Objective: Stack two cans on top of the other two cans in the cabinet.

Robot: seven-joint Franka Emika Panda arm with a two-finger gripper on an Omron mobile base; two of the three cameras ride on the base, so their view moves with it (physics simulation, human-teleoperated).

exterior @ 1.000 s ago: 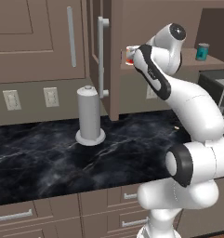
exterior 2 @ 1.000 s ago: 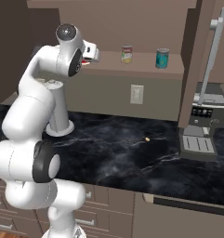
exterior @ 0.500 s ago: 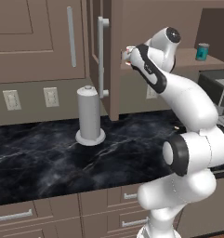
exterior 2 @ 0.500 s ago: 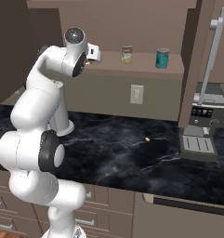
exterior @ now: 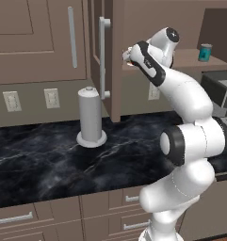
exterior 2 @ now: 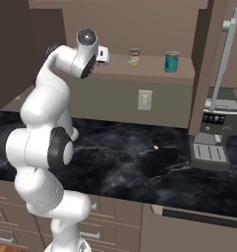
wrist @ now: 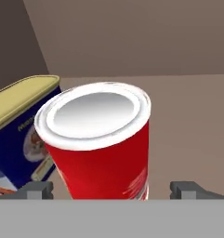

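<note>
Pincer straddles smooth cylindrical red can beside boxy blue tin.

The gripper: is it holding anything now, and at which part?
Nothing is held yet. The gripper is open, its fingertips on either side of the red can, apart from it.

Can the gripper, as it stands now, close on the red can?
Probably yes: the gripper is open, one fingertip on each side of the red can. The blue tin beside it looks close.
</note>
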